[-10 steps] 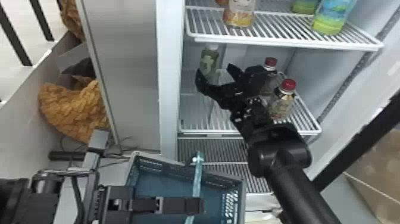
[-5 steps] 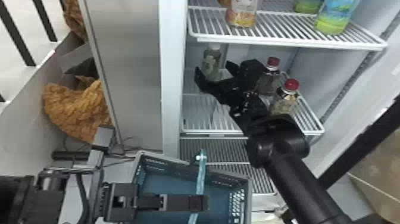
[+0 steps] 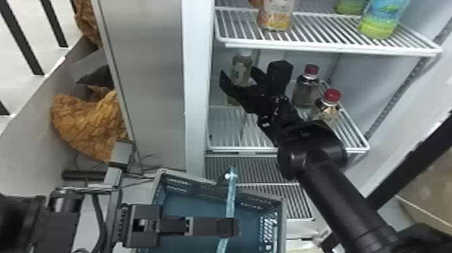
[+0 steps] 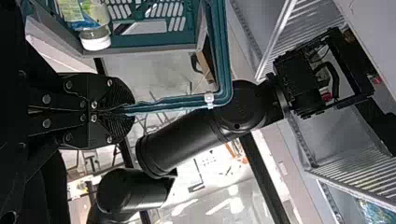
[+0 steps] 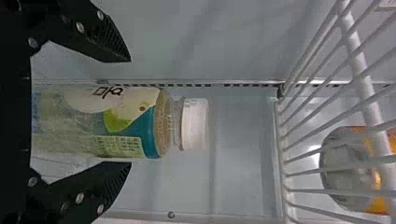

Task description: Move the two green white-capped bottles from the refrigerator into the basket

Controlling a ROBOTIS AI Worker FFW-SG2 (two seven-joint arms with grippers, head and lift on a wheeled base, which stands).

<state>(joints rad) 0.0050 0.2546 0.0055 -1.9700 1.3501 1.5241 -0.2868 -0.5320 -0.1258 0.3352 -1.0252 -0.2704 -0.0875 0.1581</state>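
On the refrigerator's middle shelf a green white-capped bottle (image 3: 241, 69) stands upright at the left side. My right gripper (image 3: 238, 74) is open at this bottle. In the right wrist view the bottle (image 5: 126, 123) lies between the two separated fingers of the right gripper (image 5: 128, 112), its white cap beyond their tips. My left gripper (image 3: 230, 227) is over the blue-green basket (image 3: 280, 215). In the left wrist view the left gripper (image 4: 128, 111) is shut on the basket's handle (image 4: 173, 103), and a second white-capped bottle (image 4: 95, 35) is in the basket.
Two red-capped bottles (image 3: 306, 87) stand right of my right gripper on the same shelf. Above it, the upper wire shelf (image 3: 319, 27) holds several bottles. The refrigerator's left side edge (image 3: 195, 87) rises beside the gripper, and the basket is below in front.
My right gripper has moved a little farther in toward the bottle, its open fingers now beside it. The left gripper keeps its place on the basket handle. The head view has shifted slightly.
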